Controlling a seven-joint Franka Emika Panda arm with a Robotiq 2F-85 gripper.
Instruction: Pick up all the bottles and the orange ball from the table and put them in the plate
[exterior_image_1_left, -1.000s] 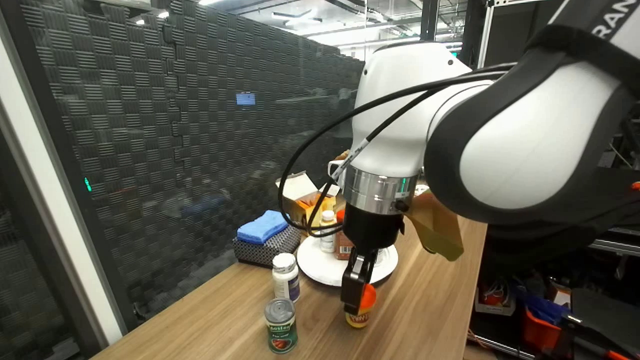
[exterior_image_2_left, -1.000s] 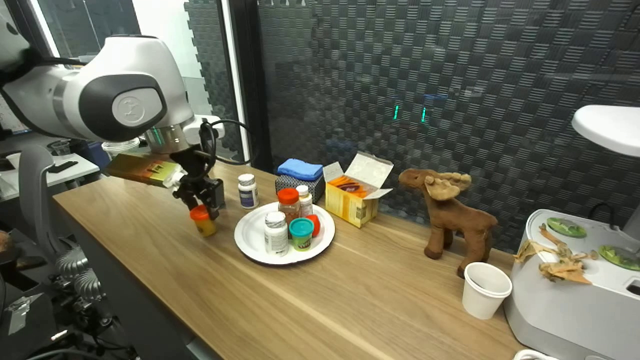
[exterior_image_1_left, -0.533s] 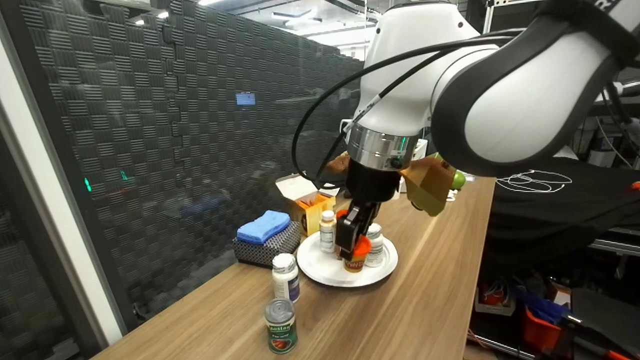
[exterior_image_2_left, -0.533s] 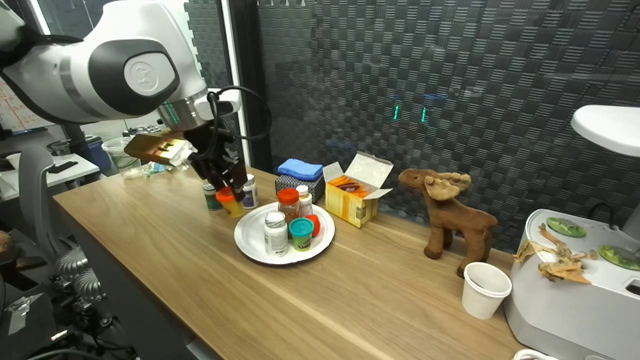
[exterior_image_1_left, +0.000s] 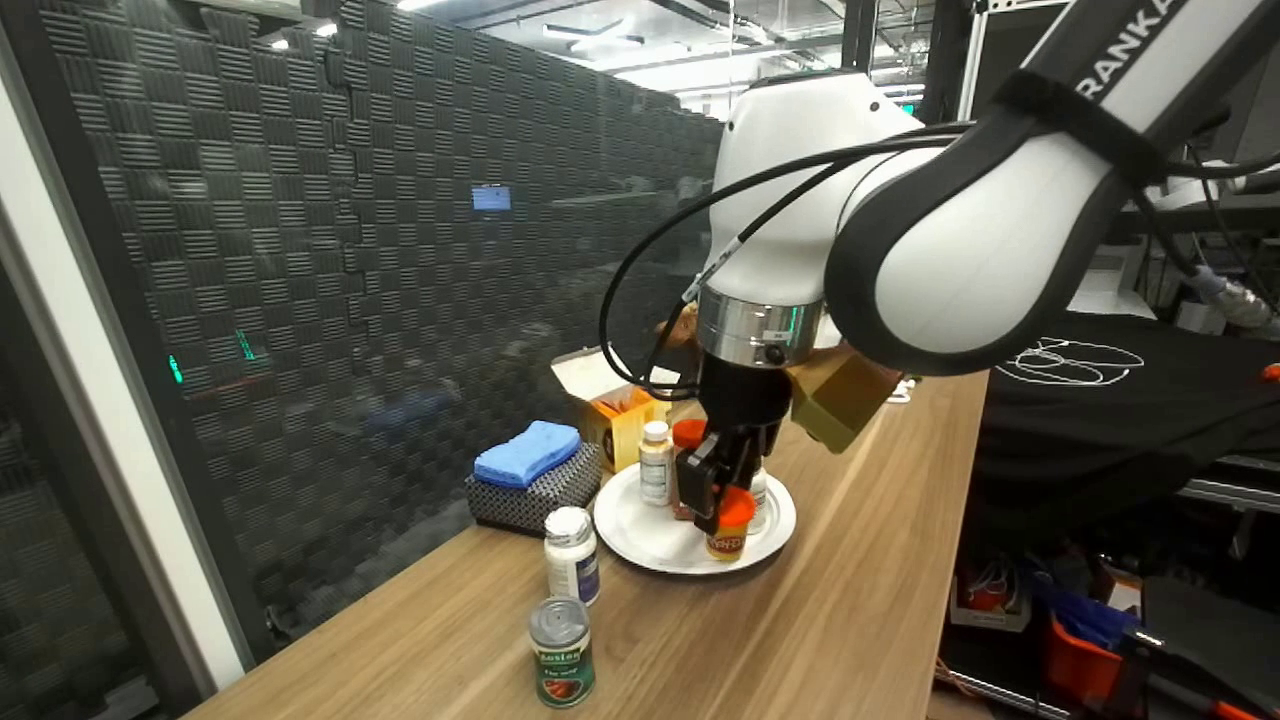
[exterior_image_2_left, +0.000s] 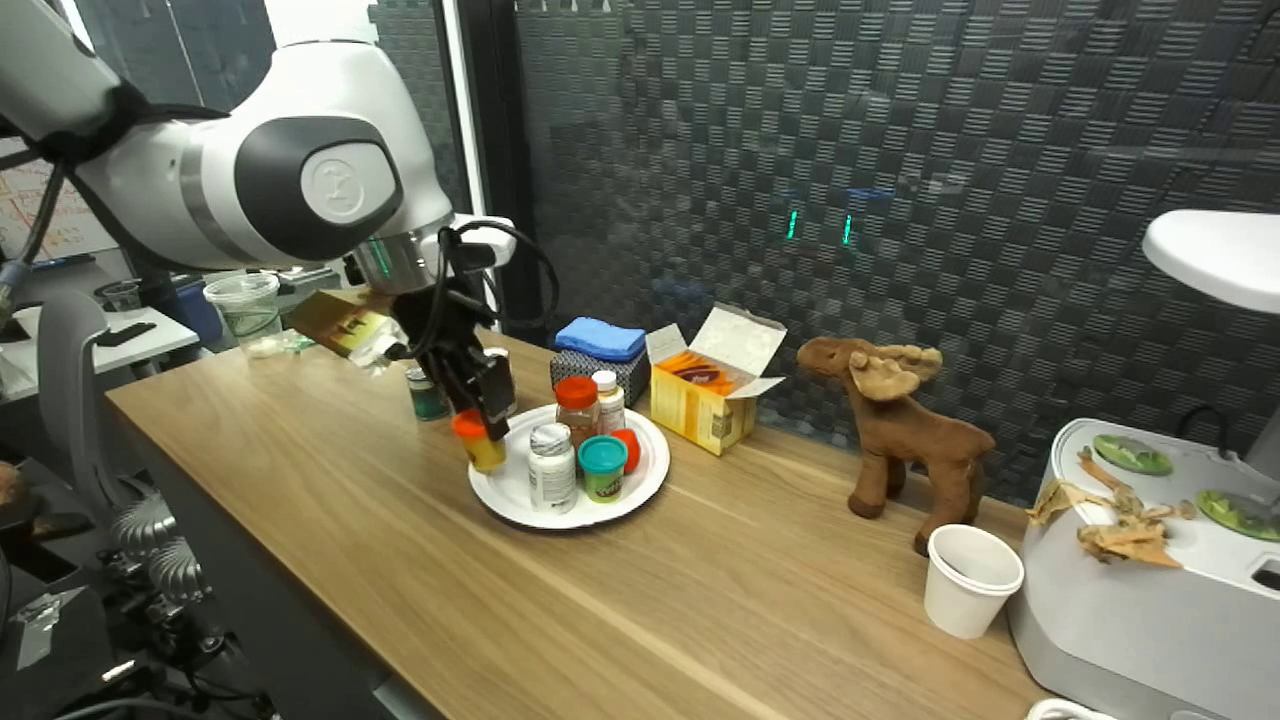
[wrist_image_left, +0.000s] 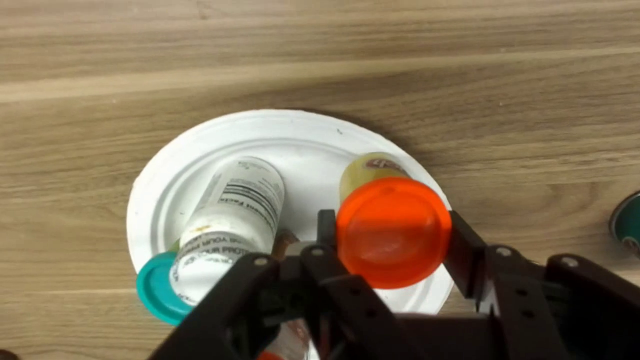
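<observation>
- Holding confirmed: the end effector (wrist_image_left: 394, 235) is clamped on the orange-lidded tub (wrist_image_left: 369, 172), one finger pressed to each side of the lid. The grip shows clearly in the wrist view.
- Position of the orange-lidded tub: over the plate (exterior_image_1_left: 640, 540), near the rim. Whether its base touches the plate cannot be determined.
- Orange ball (exterior_image_2_left: 630, 452): on the plate, partly hidden behind the teal-lidded tub (exterior_image_2_left: 603, 470); full outline not visible.
- Other items on the plate, all upright: white bottle (exterior_image_2_left: 553, 478), just beside the teal-lidded tub; red-lidded jar (exterior_image_2_left: 577, 400); slim white-capped bottle (exterior_image_1_left: 655, 470), next to the jar.
- Off the plate, upright on the surface (exterior_image_2_left: 750, 620): blue-labelled bottle (exterior_image_1_left: 572, 565) and green can (exterior_image_1_left: 562, 660), near each other. In an exterior view the blue-labelled bottle is mostly covered by the end effector.
- Blue cloth (exterior_image_1_left: 527, 455): folded, lying on the patterned box (exterior_image_1_left: 535, 500). Yellow carton (exterior_image_2_left: 700, 405) just beside that box, flaps raised, orange contents (exterior_image_2_left: 700, 372) showing.
- Further along the surface, in an exterior view: brown plush moose (exterior_image_2_left: 905, 430), standing; nested white cups (exterior_image_2_left: 962, 590) near it; pale grey unit (exterior_image_2_left: 1120, 630) next to the cups, dry leaf-like scraps (exterior_image_2_left: 1130, 530) on its top.
</observation>
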